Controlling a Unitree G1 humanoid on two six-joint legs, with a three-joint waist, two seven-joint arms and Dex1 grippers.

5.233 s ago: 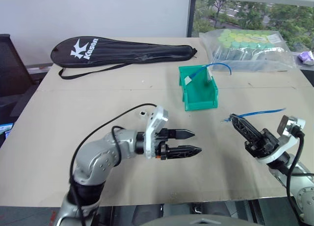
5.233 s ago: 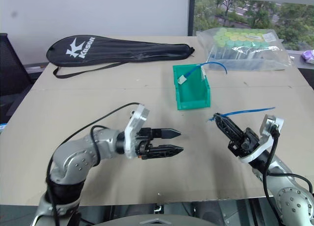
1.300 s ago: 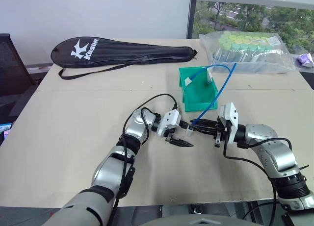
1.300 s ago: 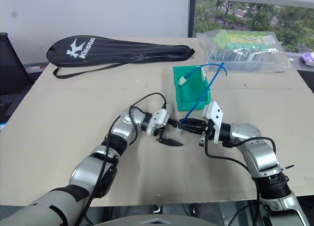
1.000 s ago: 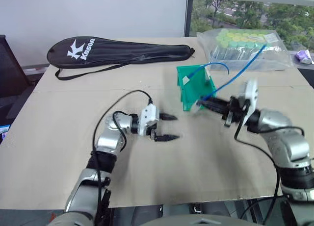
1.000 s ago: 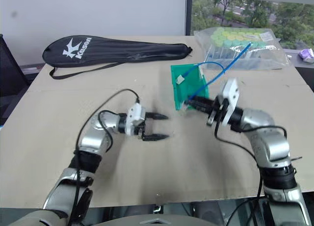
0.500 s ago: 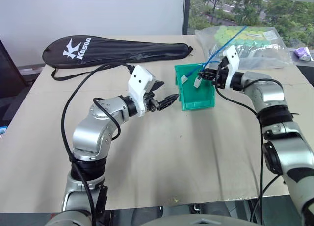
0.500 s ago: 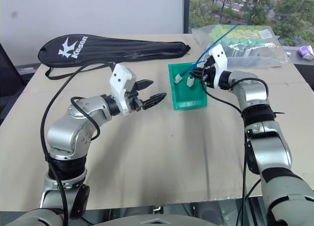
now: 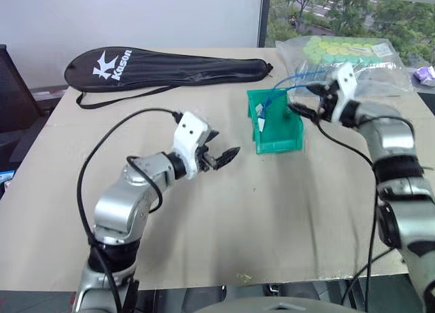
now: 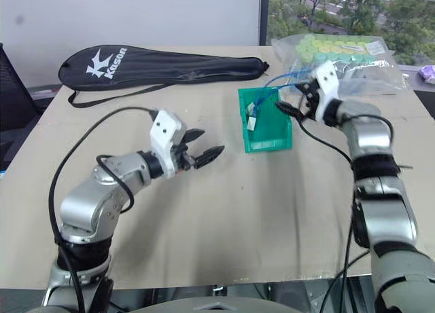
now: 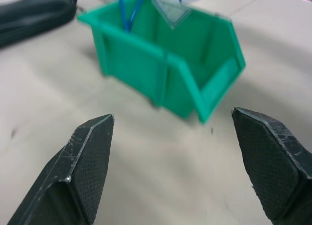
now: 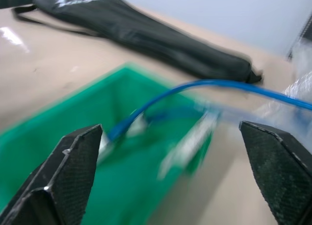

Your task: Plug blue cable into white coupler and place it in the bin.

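Inside the bin (image 9: pixel 275 126) lies the cable (image 9: pixel 266 106), its coupler (image 9: pixel 262 125) against the inner wall. Right gripper (image 9: pixel 304 100) hovers just beside the bin's rim, fingers apart, empty. Left gripper (image 9: pixel 228 153) stands open near the bin's other side.

Bright even daylight w/ window glare top right; wrist views blurred.

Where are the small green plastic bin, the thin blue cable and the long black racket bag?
small green plastic bin (image 9: pixel 284 134), left eye view, on its front wall.
thin blue cable (image 12: pixel 229 84), right wrist view, on the arching stretch above the bin.
long black racket bag (image 9: pixel 183 66), left eye view, on its middle.
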